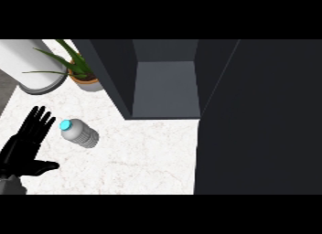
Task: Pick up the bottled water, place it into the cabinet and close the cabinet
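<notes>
One ribbed, blue-capped bottled water [79, 133] stands on marble beside the wide-open left robot hand [20, 152]

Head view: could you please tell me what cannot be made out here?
- Right hand: in no view.
- Cabinet top and door: cut by the upper and right edges.
- Plant: leaves cut by the upper edge.
- Left hand: forearm cut by the lower edge, beside the bottled water.
</notes>
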`<state>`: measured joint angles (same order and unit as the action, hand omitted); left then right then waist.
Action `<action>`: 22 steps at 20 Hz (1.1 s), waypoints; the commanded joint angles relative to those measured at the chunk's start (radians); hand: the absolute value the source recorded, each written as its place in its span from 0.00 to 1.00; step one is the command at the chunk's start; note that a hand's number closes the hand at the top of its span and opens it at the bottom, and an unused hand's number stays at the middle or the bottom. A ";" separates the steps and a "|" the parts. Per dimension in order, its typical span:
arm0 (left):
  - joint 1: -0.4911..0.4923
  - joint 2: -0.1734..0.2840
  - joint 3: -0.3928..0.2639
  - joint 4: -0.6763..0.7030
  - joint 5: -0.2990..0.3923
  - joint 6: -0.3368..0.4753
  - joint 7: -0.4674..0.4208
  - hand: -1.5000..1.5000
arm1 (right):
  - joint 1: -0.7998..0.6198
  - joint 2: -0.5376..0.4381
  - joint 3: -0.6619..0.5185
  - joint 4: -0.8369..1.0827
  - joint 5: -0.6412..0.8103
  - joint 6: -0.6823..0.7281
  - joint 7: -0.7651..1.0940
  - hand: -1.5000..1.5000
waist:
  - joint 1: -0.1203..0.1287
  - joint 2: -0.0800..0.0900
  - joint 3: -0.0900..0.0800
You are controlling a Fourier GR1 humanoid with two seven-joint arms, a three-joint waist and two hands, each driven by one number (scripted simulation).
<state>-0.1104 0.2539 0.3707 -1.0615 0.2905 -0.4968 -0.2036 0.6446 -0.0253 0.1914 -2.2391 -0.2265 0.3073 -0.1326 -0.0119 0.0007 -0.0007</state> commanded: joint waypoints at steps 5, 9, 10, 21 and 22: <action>-0.173 0.049 0.011 0.415 -0.066 -0.045 -0.172 0.00 | 0.026 -0.016 0.004 -0.040 -0.039 0.010 0.010 0.00 | -0.005 0.002 -0.001; -0.211 0.032 0.008 0.545 -0.087 -0.048 -0.264 0.00 | 0.033 -0.044 -0.056 -0.014 -0.100 0.042 -0.007 0.00 | -0.007 0.002 -0.001; -0.237 0.056 0.022 0.583 -0.063 -0.080 -0.215 0.00 | 0.033 -0.036 -0.037 -0.055 -0.097 0.018 0.032 0.00 | -0.007 0.002 -0.001; -0.307 0.087 -0.003 0.834 -0.153 -0.128 -0.429 0.00 | 0.023 -0.001 0.032 -0.027 -0.008 -0.001 0.001 0.00 | -0.017 0.007 -0.003; -0.295 0.070 -0.009 0.839 -0.166 -0.113 -0.471 0.00 | -0.026 -0.011 -0.008 0.073 -0.017 0.027 -0.046 0.00 | -0.020 0.010 -0.004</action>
<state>-0.3996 0.3216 0.3668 -0.2895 0.1473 -0.5611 -0.5770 0.6432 -0.0396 0.1901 -2.2174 -0.2457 0.3277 -0.1583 -0.0257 0.0072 -0.0032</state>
